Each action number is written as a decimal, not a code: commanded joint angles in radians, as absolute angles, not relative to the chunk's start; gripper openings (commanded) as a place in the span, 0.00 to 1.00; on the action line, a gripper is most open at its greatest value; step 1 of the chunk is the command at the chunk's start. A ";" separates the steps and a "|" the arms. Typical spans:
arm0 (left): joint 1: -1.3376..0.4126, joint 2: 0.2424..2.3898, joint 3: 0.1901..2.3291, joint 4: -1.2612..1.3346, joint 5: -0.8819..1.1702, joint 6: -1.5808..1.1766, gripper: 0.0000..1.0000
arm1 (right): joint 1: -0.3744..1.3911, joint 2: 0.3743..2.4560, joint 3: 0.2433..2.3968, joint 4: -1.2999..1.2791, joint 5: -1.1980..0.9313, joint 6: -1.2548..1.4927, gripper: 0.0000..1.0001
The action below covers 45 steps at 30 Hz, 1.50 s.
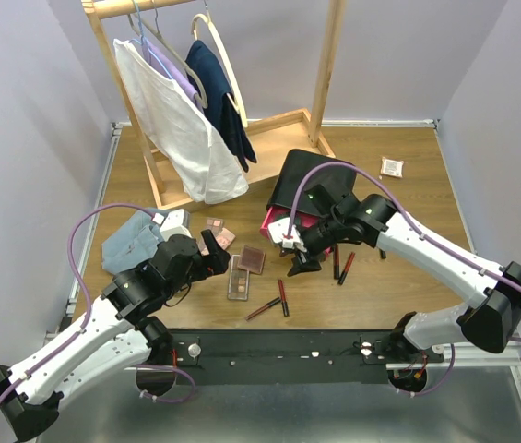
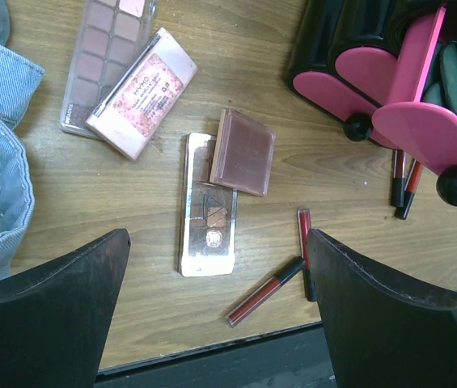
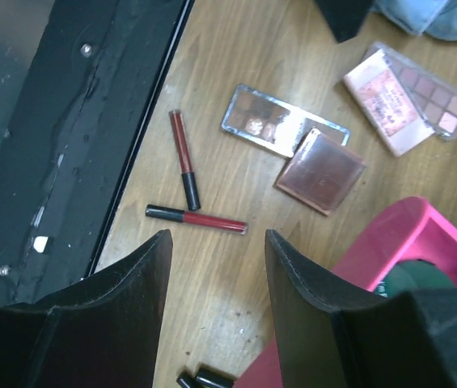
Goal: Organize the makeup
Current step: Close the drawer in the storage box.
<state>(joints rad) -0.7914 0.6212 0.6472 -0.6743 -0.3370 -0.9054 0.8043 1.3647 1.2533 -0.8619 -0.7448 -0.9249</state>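
Left gripper (image 2: 218, 250): jaws wide apart and empty, hanging over the mirrored eyeshadow palette (image 2: 206, 222). The square blush case (image 2: 243, 151) overlaps the palette's top corner, at 1 o'clock. Two lip tubes (image 2: 267, 289) lie touching at 4 o'clock. Right gripper (image 3: 216, 242): jaws partway apart, nothing between them, pink drawer (image 3: 438, 230) at its 4 o'clock. Likely step: lifting a flat piece. Take the blush case first, pinching opposite edges, descending square, so the palette isn't dragged.
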 commanded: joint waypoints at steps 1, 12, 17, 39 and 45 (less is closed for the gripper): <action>-0.784 0.620 0.661 -0.657 -0.359 -0.896 0.99 | 0.831 1.348 1.216 -0.885 -0.700 -0.954 0.58; -0.778 0.626 0.646 -0.638 -0.356 -0.896 0.99 | 0.880 1.342 1.174 -0.893 -0.640 -0.982 0.58; -0.775 0.629 0.640 -0.632 -0.354 -0.894 0.99 | 0.896 1.335 1.138 -0.896 -0.611 -0.991 0.58; -0.749 0.635 0.624 -0.612 -0.347 -0.879 0.99 | 0.910 1.321 1.046 -0.769 -0.445 -0.867 0.56; -0.746 0.624 0.612 -0.607 -0.336 -0.882 0.99 | 0.907 1.321 1.020 -0.634 -0.331 -0.698 0.52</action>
